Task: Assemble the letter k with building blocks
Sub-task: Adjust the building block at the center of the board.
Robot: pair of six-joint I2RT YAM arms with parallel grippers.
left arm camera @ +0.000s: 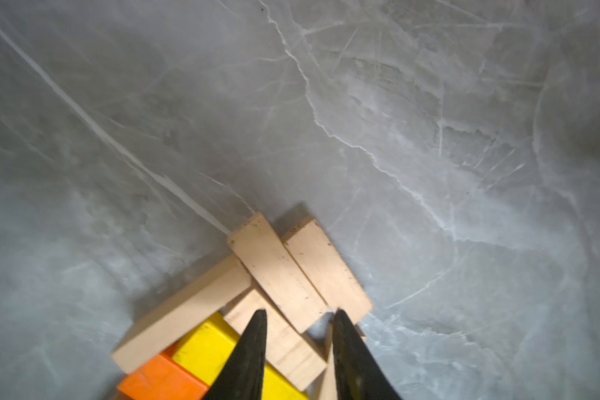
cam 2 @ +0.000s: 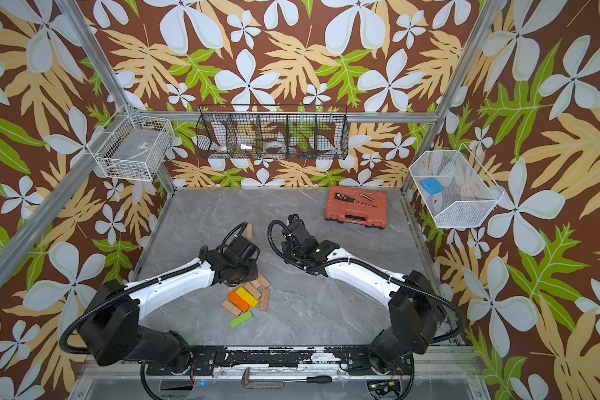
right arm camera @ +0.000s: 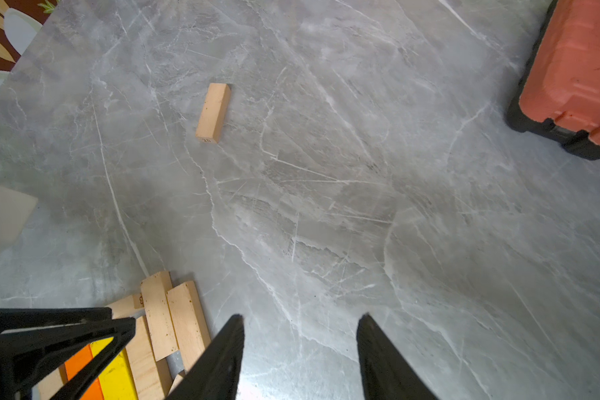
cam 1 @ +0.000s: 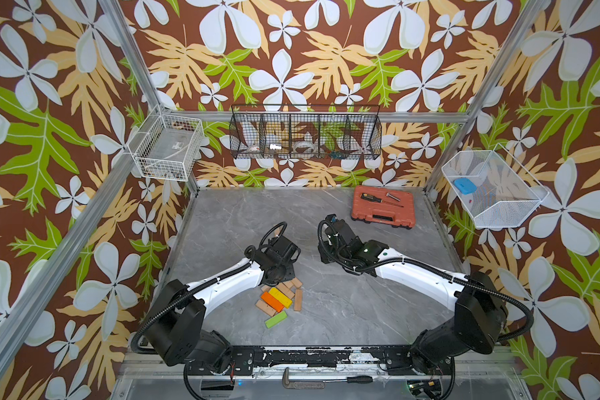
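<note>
Blocks (cam 1: 286, 289): one green (cam 1: 276, 319), one yellow (cam 1: 280, 298), one orange (cam 1: 272, 301).

On the table (cam 1: 361, 304), the pile (cam 1: 280, 296) of blocks lies front and left of centre, a single block (cam 1: 276, 319) just before it, a lone block (cam 2: 249, 230) well behind it, and the case (cam 1: 383, 211) back right, a screwdriver (cam 1: 371, 198) on it.

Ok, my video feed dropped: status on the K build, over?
Left gripper above the block pile, jaws part open, empty. Right gripper open, empty. Lone plank set apart, no K yet. Tool case well off.
</note>
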